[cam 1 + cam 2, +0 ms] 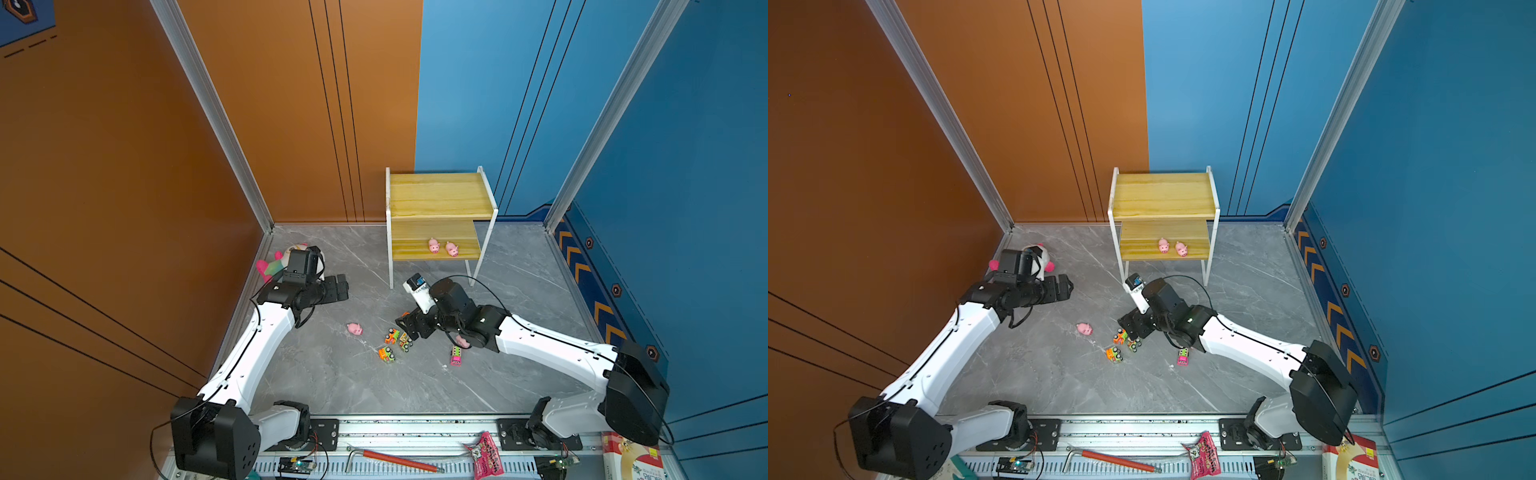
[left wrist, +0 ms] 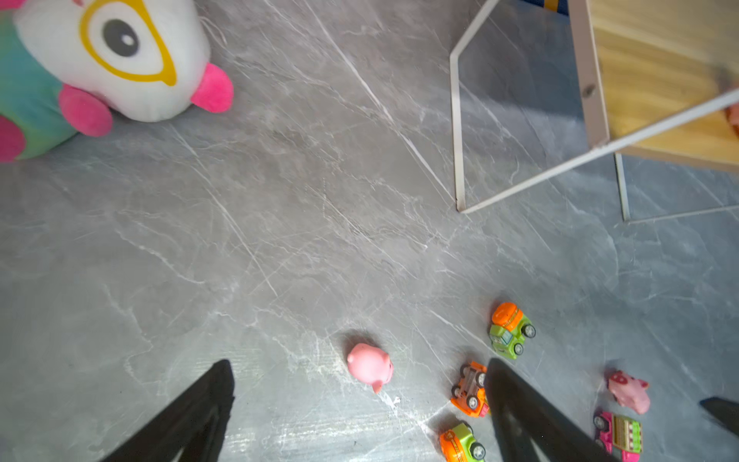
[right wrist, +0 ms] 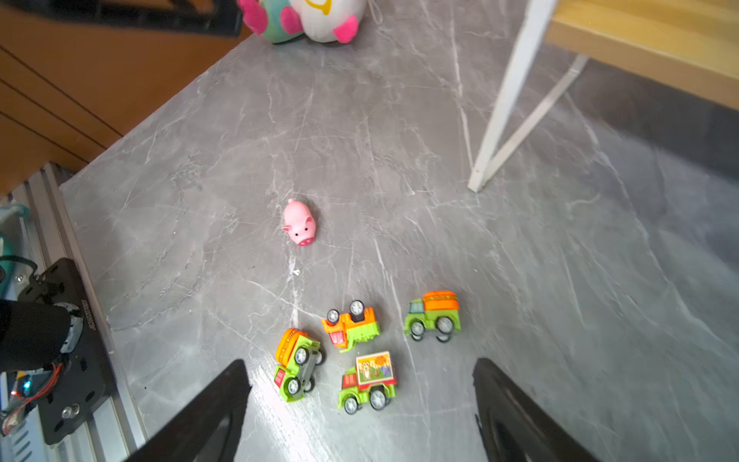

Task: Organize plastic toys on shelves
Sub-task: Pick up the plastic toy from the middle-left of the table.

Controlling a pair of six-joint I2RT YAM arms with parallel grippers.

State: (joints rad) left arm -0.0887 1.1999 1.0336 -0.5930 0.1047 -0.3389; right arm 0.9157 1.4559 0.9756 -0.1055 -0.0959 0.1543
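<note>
Marbled tabletop (image 1: 332,382) bears rack (image 1: 440,195), doll (image 2: 132,60), two pigs (image 2: 370,366), seemingly five trucks (image 3: 367,380).

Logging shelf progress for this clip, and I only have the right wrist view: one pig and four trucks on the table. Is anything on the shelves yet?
Observer: Yes. In both top views one pig and a second pig sit side by side on the lower board.
Operator: And the upper board?
Observer: The upper board carries no toys.
Operator: Any toys on the table outside my frame?
Observer: A pink truck is on the table beside the right arm; the left wrist view shows another pig close to it.
</note>
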